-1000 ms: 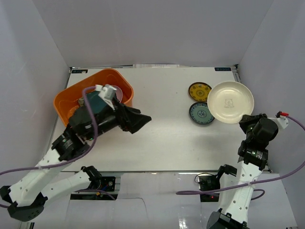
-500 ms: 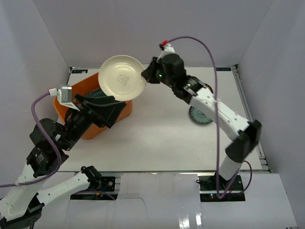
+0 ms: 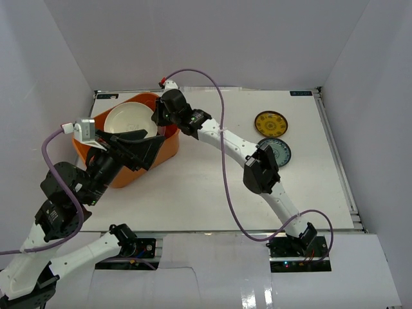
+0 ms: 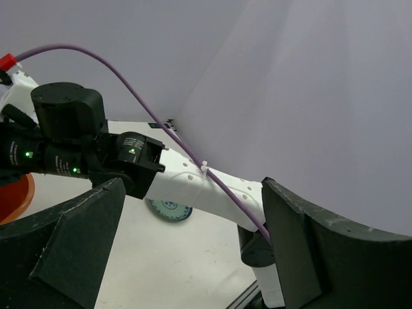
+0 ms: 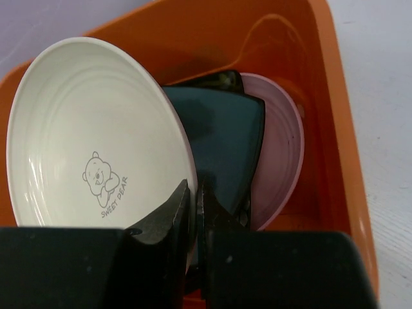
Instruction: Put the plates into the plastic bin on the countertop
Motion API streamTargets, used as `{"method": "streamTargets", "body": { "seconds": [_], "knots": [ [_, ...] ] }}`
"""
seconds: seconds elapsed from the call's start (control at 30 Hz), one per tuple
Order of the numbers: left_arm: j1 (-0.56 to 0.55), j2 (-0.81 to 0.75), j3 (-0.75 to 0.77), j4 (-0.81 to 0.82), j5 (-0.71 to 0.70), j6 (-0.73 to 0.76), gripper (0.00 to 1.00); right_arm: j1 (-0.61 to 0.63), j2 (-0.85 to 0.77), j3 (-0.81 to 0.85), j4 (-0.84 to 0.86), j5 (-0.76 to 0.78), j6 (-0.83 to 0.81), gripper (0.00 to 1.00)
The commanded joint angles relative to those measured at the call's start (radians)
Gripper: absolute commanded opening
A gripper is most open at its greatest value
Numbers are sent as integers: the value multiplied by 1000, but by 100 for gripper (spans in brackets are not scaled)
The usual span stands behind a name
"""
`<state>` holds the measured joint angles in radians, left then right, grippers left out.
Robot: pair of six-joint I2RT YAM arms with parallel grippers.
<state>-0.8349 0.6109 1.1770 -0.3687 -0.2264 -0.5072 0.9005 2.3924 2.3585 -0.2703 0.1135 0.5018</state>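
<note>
The orange plastic bin (image 3: pixel 168 147) stands at the far left of the white countertop (image 3: pixel 212 187). My right gripper (image 3: pixel 158 118) is shut on the rim of the cream plate (image 3: pixel 127 120) and holds it tilted on edge inside the bin. In the right wrist view the cream plate (image 5: pixel 90 148) leans beside a teal plate (image 5: pixel 225 141) and a pink plate (image 5: pixel 281 167), with my right gripper (image 5: pixel 195 193) pinching its edge. My left gripper (image 3: pixel 144 148) hangs open and holds nothing, just in front of the bin. A yellow-patterned plate (image 3: pixel 270 123) and a blue-patterned plate (image 3: pixel 281 152) lie at the right.
The right arm (image 3: pixel 232 145) stretches across the middle of the table, its elbow over part of the blue-patterned plate. White walls close in the table on three sides. In the left wrist view the right arm (image 4: pixel 193 187) crosses between the open fingers (image 4: pixel 309 251).
The right arm has swung from the far right across the table with the cream plate and lowered it into the bin. The left arm pulled back from the bin and stays open.
</note>
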Motion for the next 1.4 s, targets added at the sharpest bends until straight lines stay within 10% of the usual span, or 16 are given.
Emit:
{"method": "streamTargets", "body": {
  "seconds": [0.0,0.13,0.4,0.63,0.87,1.17,1.37],
  "knots": [
    [-3,12,-2,-24,-17,21,98,17,-9,32,123,2,17,8],
    [-3,23,-13,-21,-22,10,98,31,-30,-53,145,34,15,12],
    [-3,38,-16,-56,-57,-16,98,58,-62,-94,160,48,-2,69],
    [-3,219,-40,-72,18,-105,95,-32,-487,-475,293,60,-45,65],
    [-35,559,-157,189,217,-212,88,-576,-912,-1222,410,-69,50,23],
    [-79,1105,-73,479,245,-344,79,-1026,-771,-1334,414,-193,24,62],
    [-79,1415,143,521,265,-376,79,-1068,-538,-1243,434,-270,15,66]
  ]
}}
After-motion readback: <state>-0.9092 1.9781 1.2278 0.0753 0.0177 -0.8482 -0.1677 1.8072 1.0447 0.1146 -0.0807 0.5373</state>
